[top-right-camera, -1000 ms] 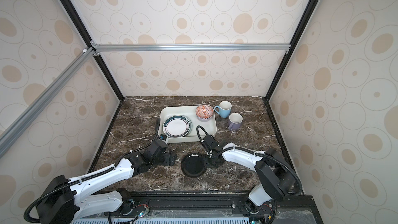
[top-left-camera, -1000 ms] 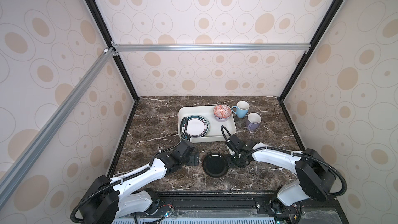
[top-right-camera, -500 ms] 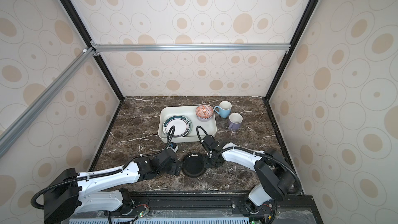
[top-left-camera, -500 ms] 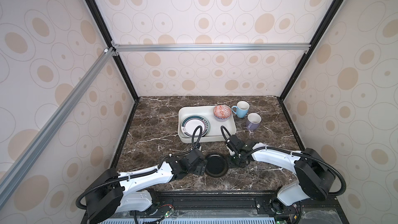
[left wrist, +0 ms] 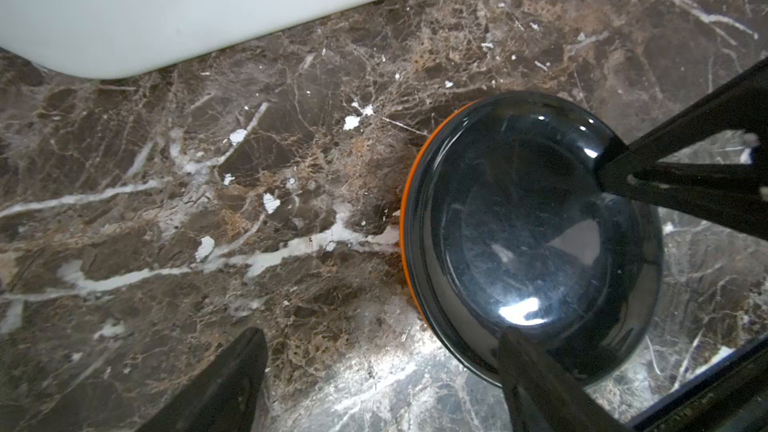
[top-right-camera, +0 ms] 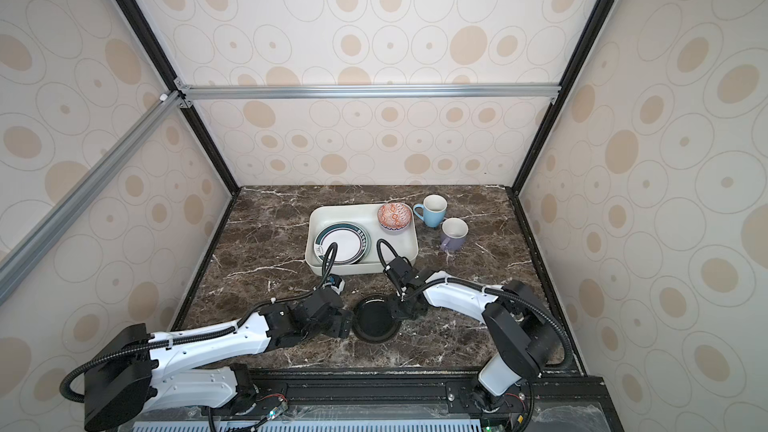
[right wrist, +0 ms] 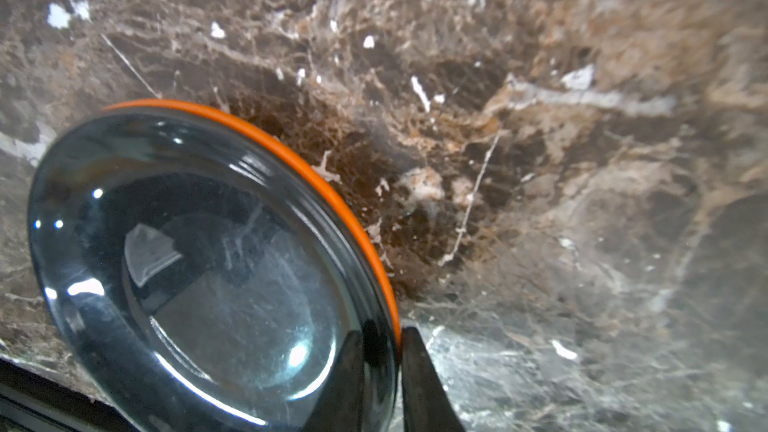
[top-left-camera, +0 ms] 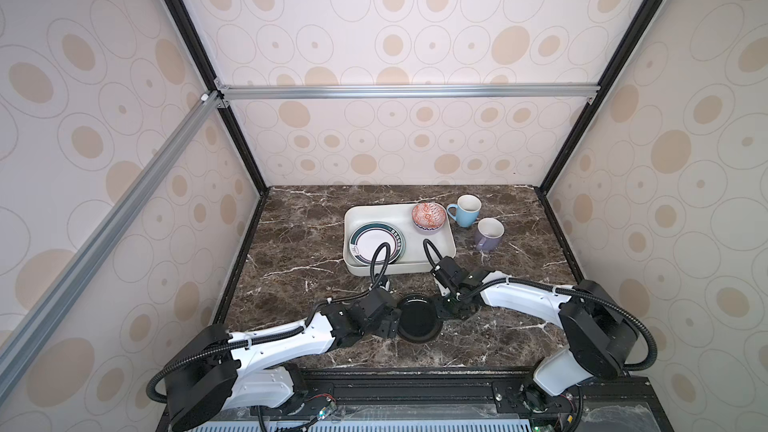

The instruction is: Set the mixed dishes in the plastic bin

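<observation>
The right claw (right wrist: pixel 384 338) is closed on the rim of the orange-edged black plate (right wrist: pixel 199 268) on the desk (right wrist: pixel 540 160); the left claw (left wrist: pixel 380 336) is held wide open beside it.

The left half of the tabletop (top-left-camera: pixel 291 251) lies bare, a wide way in. The black plate (top-left-camera: pixel 417 320) is hemmed on both sides: the left hand (left wrist: pixel 379 336) is spread wide at one edge and the right hand (right wrist: pixel 380 338) pinches the opposite rim. Behind it a bare strip runs before the plastic bin (top-left-camera: pixel 411 253). Inside, the green-rimmed plate (top-left-camera: pixel 376 243) and patterned bowl (top-left-camera: pixel 429 216) leave the near right corner free. The light blue mug (top-left-camera: pixel 465 209) and lavender mug (top-left-camera: pixel 489 234) block the bin's right side
</observation>
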Controlling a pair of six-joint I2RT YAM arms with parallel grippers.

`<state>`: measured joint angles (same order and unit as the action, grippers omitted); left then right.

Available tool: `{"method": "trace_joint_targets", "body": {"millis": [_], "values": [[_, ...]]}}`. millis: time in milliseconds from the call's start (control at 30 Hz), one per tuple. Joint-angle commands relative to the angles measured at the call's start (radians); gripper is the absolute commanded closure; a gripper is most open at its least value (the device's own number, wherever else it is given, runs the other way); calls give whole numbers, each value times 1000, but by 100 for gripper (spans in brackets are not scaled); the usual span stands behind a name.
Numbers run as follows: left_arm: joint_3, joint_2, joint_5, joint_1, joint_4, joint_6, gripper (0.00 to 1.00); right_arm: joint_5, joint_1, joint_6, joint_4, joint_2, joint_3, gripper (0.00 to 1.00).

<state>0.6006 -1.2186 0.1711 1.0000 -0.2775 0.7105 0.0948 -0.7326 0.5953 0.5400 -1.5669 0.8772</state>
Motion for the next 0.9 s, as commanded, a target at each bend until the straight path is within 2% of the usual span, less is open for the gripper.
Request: {"method": "trace_joint_targets", "body": {"millis": [0, 167, 233, 300, 367, 400, 567, 867], "values": [[0, -2, 35, 11, -1, 24, 12, -49, 6, -18, 54, 22, 31, 84], [10, 1, 50, 11, -11, 22, 12, -76, 6, -35, 119, 31, 74, 86], [13, 4, 53, 11, -16, 20, 12, -78, 6, -36, 126, 33, 80, 88], [18, 8, 57, 11, -22, 18, 12, -73, 6, -37, 129, 33, 86, 97], [21, 16, 61, 11, -29, 15, 12, -59, 6, -39, 124, 29, 87, 98], [19, 20, 62, 11, -30, 15, 12, -54, 6, -37, 126, 27, 89, 97], [3, 44, 61, 11, -33, 22, 11, -38, 6, -24, 114, 17, 79, 75], [-22, 64, 64, 10, -34, 34, 11, 14, 8, -16, 45, -31, 55, 76]]}}
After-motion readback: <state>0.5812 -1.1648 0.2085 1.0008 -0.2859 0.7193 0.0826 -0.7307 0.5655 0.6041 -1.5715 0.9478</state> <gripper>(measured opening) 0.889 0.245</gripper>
